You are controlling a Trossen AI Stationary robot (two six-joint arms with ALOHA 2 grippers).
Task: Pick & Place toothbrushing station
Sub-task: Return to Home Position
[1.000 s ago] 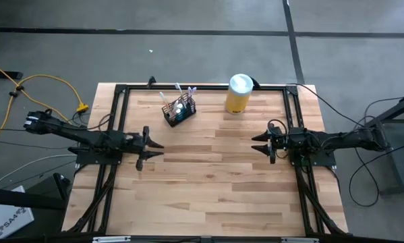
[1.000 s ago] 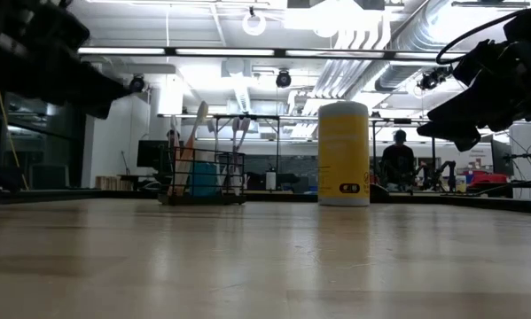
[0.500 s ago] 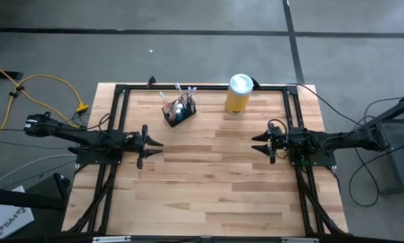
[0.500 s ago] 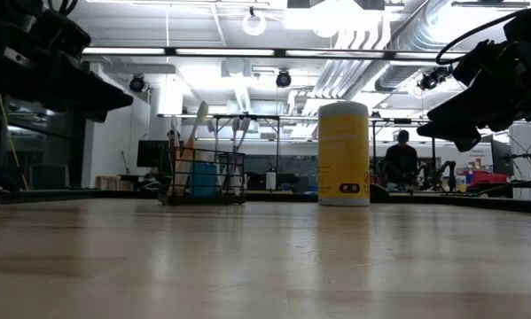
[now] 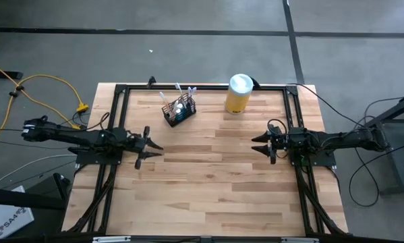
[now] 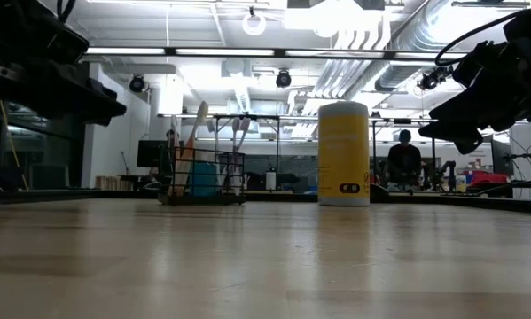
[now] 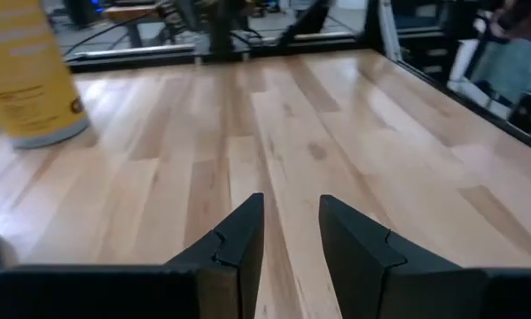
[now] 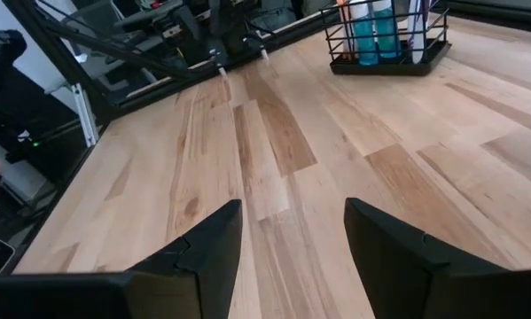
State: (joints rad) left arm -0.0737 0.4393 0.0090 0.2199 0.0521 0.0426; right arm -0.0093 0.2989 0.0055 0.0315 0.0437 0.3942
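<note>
Black wire mesh, the toothbrushing station (image 5: 179,110) stands near the far edge of the wooden table (image 5: 215,182), left of centre. Toothbrushes (image 6: 197,133) stand inside it, and the yellow canister (image 5: 238,94) sits apart to its right. My left gripper (image 7: 292,206) hovers over the table's left side, fingers parted and released. My right gripper (image 8: 292,213) waits at the right side, fingers likewise spread.

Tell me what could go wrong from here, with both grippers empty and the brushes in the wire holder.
The toothbrushes lean out past the rim of the wire holder, so an arm could catch one and tip the holder. The tall yellow canister stands near it and could topple onto it if bumped. The left gripper and right gripper are open and well clear, so either seems unlikely.
</note>
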